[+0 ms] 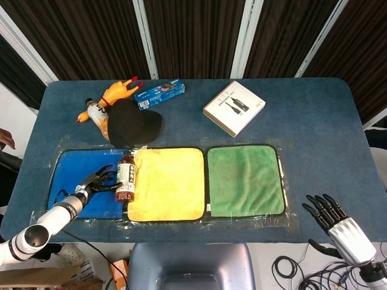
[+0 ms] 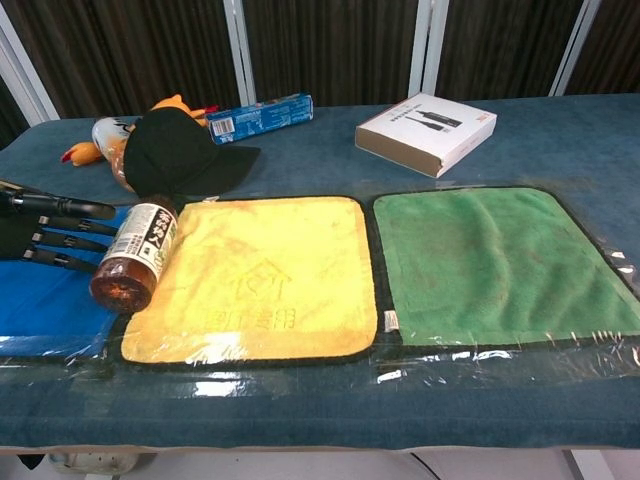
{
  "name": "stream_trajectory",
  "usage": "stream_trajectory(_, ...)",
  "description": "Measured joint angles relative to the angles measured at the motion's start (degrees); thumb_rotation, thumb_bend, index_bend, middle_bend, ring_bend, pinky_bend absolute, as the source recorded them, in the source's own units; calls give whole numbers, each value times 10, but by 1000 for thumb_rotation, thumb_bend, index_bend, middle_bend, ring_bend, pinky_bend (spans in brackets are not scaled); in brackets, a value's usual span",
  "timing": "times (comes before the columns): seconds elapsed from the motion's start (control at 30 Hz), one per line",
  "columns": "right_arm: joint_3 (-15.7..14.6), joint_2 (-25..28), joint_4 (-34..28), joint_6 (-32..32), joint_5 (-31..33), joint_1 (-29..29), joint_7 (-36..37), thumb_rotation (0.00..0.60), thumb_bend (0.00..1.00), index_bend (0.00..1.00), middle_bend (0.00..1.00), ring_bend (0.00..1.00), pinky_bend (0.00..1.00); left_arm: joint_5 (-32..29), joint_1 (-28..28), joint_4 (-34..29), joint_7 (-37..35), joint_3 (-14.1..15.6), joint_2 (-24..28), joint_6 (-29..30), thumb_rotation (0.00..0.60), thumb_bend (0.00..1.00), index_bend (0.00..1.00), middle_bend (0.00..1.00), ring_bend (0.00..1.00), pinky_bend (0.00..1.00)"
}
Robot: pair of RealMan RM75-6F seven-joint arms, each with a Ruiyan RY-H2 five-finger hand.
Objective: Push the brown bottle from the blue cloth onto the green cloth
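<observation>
left hand point(image 1: 97, 183) fingers spread flat against brown bottle point(image 1: 126, 176), long axis crosswise to them, yellow cloth point(image 1: 245, 180) beyond.

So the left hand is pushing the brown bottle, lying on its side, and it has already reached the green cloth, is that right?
Not quite. The left hand is pushing the brown bottle, which lies on its side, but the bottle is only at the seam between the blue cloth and the yellow cloth. The head view shows the green cloth is bare.
</observation>
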Motion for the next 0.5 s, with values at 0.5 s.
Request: stream_trajectory(0.5,0,-1,-2,-2,-3,0,-4,600,143,0,0,0,0,-16,-20,-20,-18,-14,2,-26,600,233,0,133,98,350)
